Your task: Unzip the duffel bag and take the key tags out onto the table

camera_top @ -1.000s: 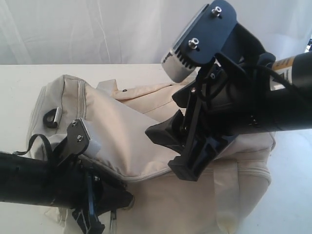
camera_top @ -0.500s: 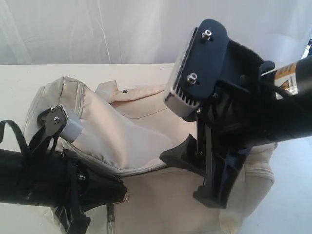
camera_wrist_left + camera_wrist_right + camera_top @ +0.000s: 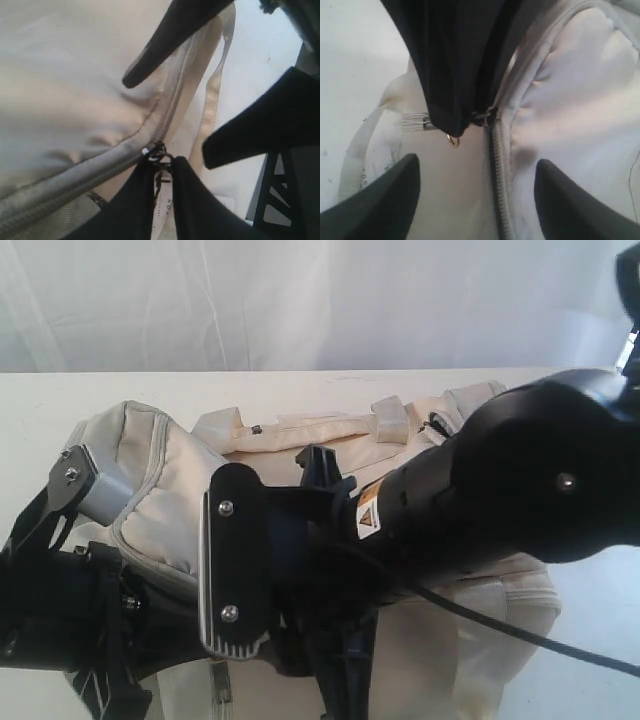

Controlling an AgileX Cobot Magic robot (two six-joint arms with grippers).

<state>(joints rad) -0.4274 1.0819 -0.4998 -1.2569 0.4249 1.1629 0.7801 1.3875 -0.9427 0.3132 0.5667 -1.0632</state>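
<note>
Duffel bag (image 3: 150, 470) lies on the surface (image 3: 40, 400), clear of its far edge. Left gripper (image 3: 161, 167) pinches narrow on the zipper pull (image 3: 158, 156), ready to draw it. Right gripper (image 3: 477, 162) hovers wide beside the zipper, holding nothing. Key tags are not visible, presumably inside.

Left gripper (image 3: 162, 161) pinched together; right gripper (image 3: 476, 167) spread wide.

bag (image 3: 150, 490): cream fabric, grey trim, slumped on table (image 3: 150, 390) | zipper (image 3: 496, 170): teeth meshed where visible | handle (image 3: 300, 430): cream webbing, lying on bag | table: white, plain
</note>
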